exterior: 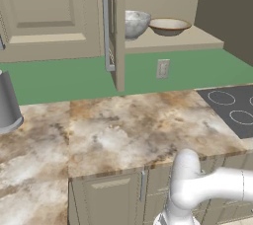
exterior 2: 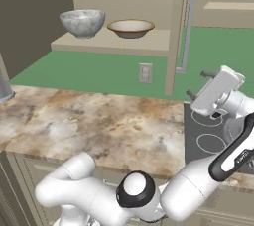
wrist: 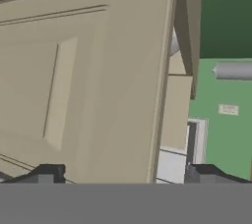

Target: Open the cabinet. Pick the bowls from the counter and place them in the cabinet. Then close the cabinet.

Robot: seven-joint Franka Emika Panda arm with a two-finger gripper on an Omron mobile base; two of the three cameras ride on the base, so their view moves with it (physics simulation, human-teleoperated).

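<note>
Item: I see my gripper (exterior 2: 196, 84) spread wide, empty; beige panelled cabinet door (exterior 2: 174, 31) stands face-on across the left and centre, long axis vertical.

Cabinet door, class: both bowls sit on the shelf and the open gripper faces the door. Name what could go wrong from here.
1. The open gripper is beside the cabinet door, near its edge; it may slip off as it pushes.
2. The cream bowl sits near the shelf front; a hard swing might jolt it.
3. The bar handle projects and could snag a finger.
</note>
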